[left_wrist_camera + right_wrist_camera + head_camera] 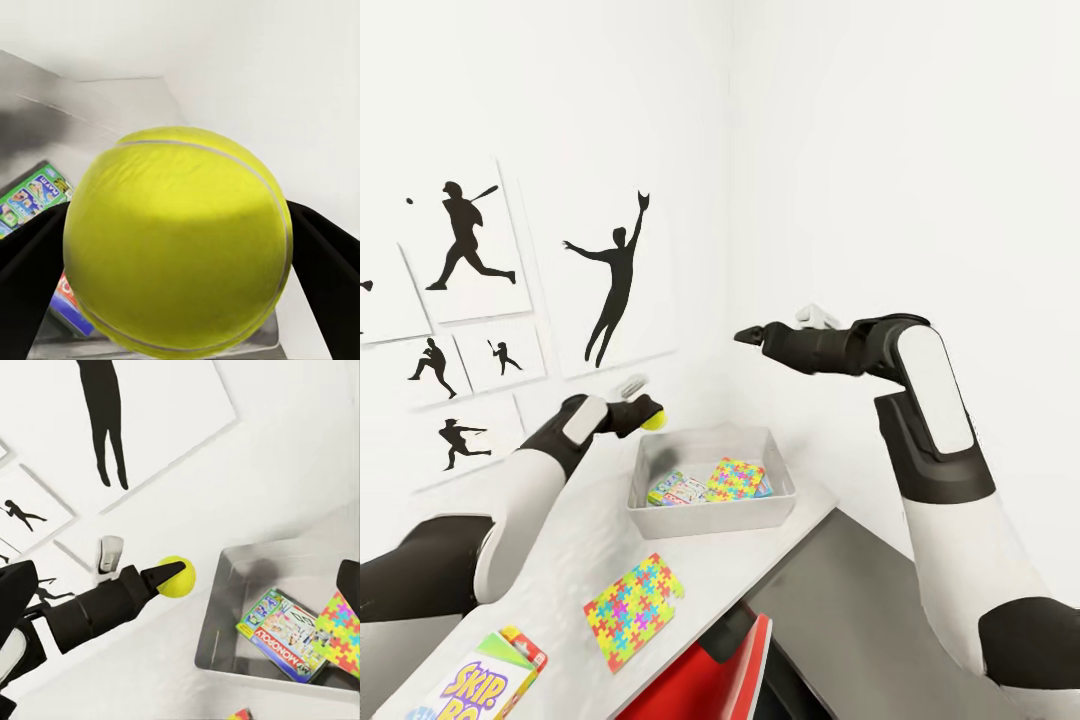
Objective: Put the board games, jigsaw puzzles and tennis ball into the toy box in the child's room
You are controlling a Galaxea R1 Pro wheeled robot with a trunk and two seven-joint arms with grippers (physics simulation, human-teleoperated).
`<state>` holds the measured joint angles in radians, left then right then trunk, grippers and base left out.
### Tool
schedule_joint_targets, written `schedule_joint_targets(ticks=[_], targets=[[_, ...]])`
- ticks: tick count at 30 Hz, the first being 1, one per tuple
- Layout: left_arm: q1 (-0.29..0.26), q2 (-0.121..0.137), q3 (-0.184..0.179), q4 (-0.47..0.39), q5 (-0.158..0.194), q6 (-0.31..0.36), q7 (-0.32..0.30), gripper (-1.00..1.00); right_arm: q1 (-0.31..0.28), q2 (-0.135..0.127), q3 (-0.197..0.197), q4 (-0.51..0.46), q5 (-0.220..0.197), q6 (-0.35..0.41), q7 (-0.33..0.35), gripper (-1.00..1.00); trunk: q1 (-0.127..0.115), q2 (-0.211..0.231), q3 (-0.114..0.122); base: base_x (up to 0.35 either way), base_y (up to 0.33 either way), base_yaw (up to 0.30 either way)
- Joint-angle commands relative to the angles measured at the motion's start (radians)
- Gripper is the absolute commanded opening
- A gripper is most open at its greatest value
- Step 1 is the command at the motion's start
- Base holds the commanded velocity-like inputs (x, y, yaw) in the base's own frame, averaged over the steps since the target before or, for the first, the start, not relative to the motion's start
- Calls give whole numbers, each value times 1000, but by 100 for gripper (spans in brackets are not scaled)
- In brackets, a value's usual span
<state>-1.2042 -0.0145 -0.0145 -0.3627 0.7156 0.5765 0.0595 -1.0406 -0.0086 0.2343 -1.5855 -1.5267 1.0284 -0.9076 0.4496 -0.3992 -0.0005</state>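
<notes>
Your left pincer (pixel 647 415) is clamped on the tennis ball (pixel 654 421), black fingers (pixel 30 259) pressing on both sides of it in the left wrist view. It hangs just beside the far-left corner of the toy box (pixel 710 520), above the rim but not over the opening yet, so I'd say the drop comes down to nudging the ball a bit further toward the box's middle before you let go. The left arm is obviously the one for this. The right pincer (pixel 745 338) hovers high above the box and I can't tell whether it's apart or together.

Inside the box there's already a board game (pixel 286 631) with "Monopoly" readable on its red strip, plus a jigsaw puzzle (pixel 735 477) leaning beside it. Still out on the desk (pixel 560 560): a second jigsaw puzzle (pixel 632 609) near the front edge, and a box reading "SKIP-BO" (pixel 480 680) at the near corner. Baseball silhouette posters (pixel 465 240) hang on the wall.
</notes>
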Motion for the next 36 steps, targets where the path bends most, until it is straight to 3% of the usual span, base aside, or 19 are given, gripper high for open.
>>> schedule_joint_targets(ticks=[1,16,22,29,36], targets=[[0,-7,-10,2,-6,-15,10,-100,2,9,1,-1,-10,4,-24,100,0,-1,-1,0,0,0],[0,-42,-20,76,-25,-103,15,-100,8,20,5,-2,-12,11,-38,100,0,-1,-1,0,0,0],[0,-47,-22,88,-27,-121,15,-100,9,19,6,-2,-12,10,-37,100,0,-1,-1,0,0,0],[0,-57,-45,157,-35,-193,16,-100,13,20,7,-4,-12,12,-37,100,0,-1,-1,0,0,0],[0,-59,-52,165,-37,-201,16,-100,13,19,7,-2,-13,11,-37,100,0,-1,-2,0,0,0]])
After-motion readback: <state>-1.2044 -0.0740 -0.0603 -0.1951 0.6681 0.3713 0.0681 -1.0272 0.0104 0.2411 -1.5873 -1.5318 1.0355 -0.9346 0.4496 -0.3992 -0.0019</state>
